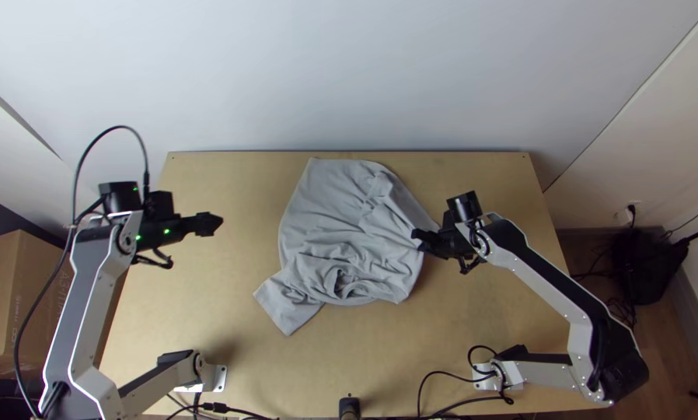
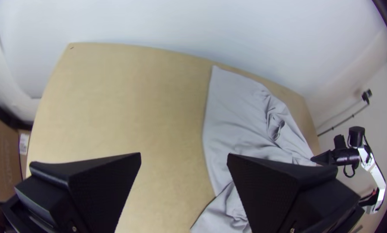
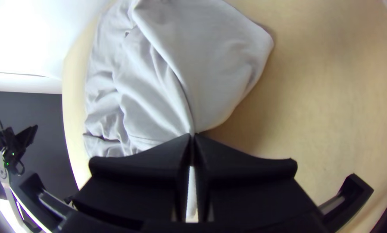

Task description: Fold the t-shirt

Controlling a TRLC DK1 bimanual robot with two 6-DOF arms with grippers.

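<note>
At the near edge of the tabletop [image 1: 209,288] stand the left arm's base [image 1: 218,379] and the right arm's base [image 1: 487,379], with black cables [image 1: 450,403] beside them. Farther in lies the grey t-shirt [image 1: 333,225], around the middle of the tabletop: a short flap, probably a sleeve, points toward the near left, and the cloth behind it is bunched into rumpled folds. Beyond that, the right pincer [image 1: 417,236] is clenched on the shirt's right side, a long fold running up to its tips. Over the tabletop's left part, well apart from the cloth, the left pincer [image 1: 215,224] is released, its fingers spread wide. The shirt's far left part lies smoother, its corner near the tabletop's far edge, and behind that stands a pale wall [image 1: 349,70].
</note>
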